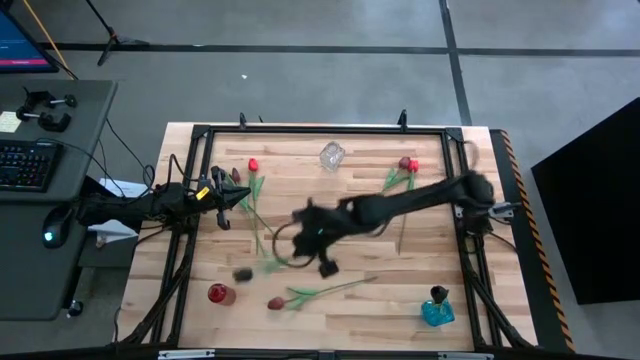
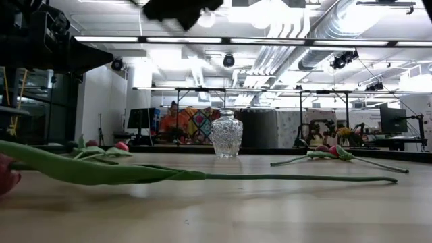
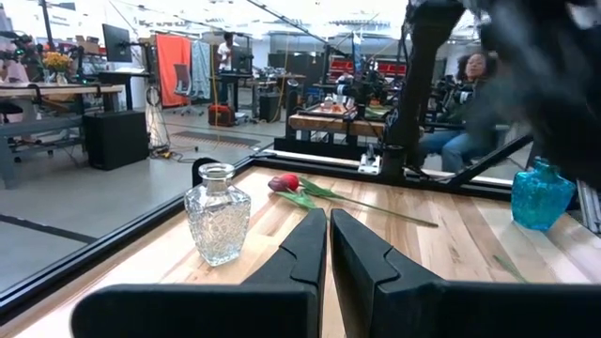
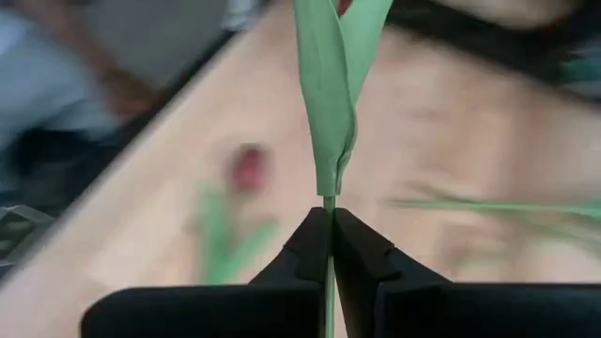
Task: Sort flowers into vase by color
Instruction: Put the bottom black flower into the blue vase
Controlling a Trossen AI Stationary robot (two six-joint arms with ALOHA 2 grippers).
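Observation:
My right gripper [image 4: 330, 214] is shut on a green tulip stem. Its leaves [image 4: 333, 84] and a bit of red head stand out ahead of the fingertips. In the high view this gripper [image 1: 300, 238] hangs over the table's middle. It shows high up in the low view [image 2: 181, 9]. My left gripper [image 3: 328, 218] is shut on nothing at the table's left side [image 1: 222, 203]. A clear glass vase [image 1: 332, 155] stands at the far edge, a red vase [image 1: 220, 294] near left and a blue vase [image 1: 437, 309] near right. Other tulips [image 1: 256, 190], [image 1: 407, 168], [image 1: 320, 292] lie flat on the wood. My right gripper pinches the tulip's thin stem [image 4: 329, 201] between its two fingertips, just below where the leaves [image 4: 333, 84] begin. The stem runs along the fingers and out past their tips. The flower is held above the table; its lower stem is hidden by the fingers.
The black frame rail [image 1: 320, 130] runs around the table. The nearest tulip's stem [image 2: 283, 177] lies across the front of the low view. A desk with a keyboard [image 1: 25, 165] stands left of the table. People sit in the room beyond [image 3: 465, 103].

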